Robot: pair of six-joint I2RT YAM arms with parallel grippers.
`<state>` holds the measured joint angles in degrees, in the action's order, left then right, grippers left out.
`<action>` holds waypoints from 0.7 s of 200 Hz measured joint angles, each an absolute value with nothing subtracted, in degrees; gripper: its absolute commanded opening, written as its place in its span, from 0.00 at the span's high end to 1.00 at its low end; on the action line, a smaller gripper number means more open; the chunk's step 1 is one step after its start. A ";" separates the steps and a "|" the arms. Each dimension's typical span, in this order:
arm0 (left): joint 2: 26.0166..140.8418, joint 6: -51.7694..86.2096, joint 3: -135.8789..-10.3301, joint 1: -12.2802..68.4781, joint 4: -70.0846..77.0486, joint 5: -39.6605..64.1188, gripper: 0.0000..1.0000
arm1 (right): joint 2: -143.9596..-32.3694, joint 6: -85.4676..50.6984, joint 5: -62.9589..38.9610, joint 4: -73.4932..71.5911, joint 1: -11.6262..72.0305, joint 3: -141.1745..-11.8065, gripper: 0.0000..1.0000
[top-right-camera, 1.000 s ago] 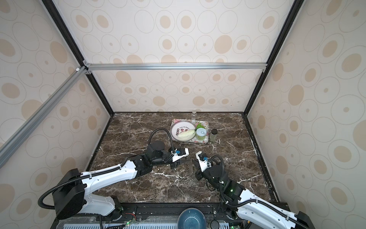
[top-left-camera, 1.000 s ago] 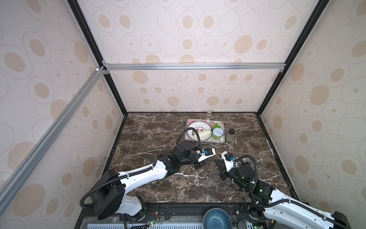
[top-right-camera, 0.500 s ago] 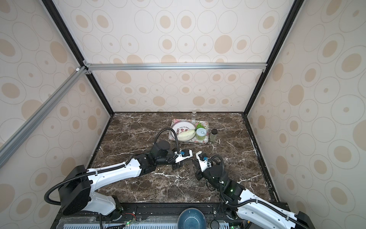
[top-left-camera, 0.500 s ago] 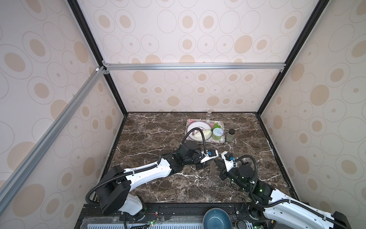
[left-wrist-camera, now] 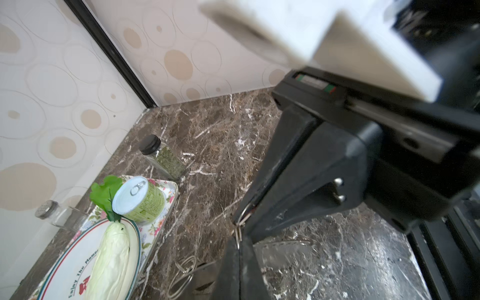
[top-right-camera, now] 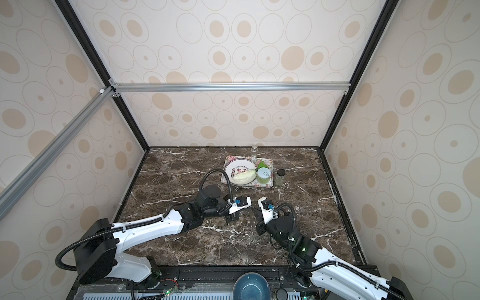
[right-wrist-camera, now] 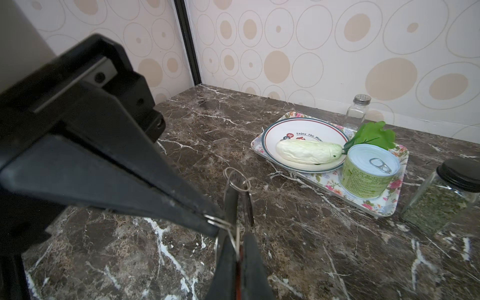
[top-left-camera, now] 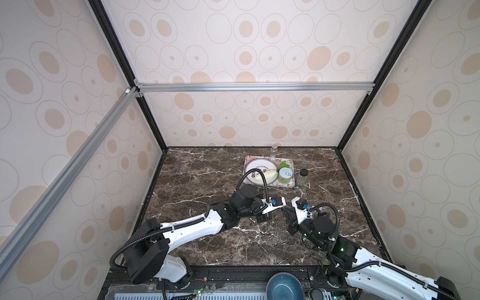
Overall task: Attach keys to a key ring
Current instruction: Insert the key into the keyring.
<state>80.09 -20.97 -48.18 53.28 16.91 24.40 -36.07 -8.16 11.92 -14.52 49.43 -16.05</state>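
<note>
The right gripper (right-wrist-camera: 228,230) has its two black fingers pressed together. Between the tips it pinches the key ring (right-wrist-camera: 217,220), a thin metal split ring that sticks out at the side of the tips. The left gripper (left-wrist-camera: 239,228) is closed in the same way: its fingers meet at the tips and a thin wire ring (left-wrist-camera: 242,217) is caught between them. It is not possible to say if this is the same ring that the right gripper holds. Both pairs of tips are well above the marble table (right-wrist-camera: 311,246).

The keys (right-wrist-camera: 231,200) appear in the right wrist view as two slim dark pieces just beyond the right tips, with thin wire loops (right-wrist-camera: 237,179) at their far end. They seem to hang in the air, on the side toward the tray. In the left wrist view a flat grey shape (left-wrist-camera: 285,246) hangs in the air just behind the fingers, too blurred to identify.

In both top views the two grippers are near each other in the middle of the table, in front of the flowered tray (top-left-camera: 275,159). The tray carries a plate (top-left-camera: 259,163) with a pale vegetable (top-left-camera: 271,174), a green can (top-left-camera: 285,176) and a green leaf (top-left-camera: 283,165). A spice jar (top-left-camera: 302,178) with a black lid stands just beside the tray, and a clear shaker (top-left-camera: 274,148) stands at the back wall. A blue bowl (top-left-camera: 284,287) is at the front edge.
</note>
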 measured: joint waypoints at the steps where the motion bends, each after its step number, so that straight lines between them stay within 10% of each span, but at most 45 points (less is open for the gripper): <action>1: 80.01 -20.91 -48.05 53.28 17.15 24.45 1.00 | -36.07 -8.19 11.84 -14.59 49.43 -16.05 1.00; 140: 77.47 -15.20 -37.93 53.10 37.65 25.58 1.00 | -37.50 -11.22 5.78 -19.27 47.92 -16.12 1.00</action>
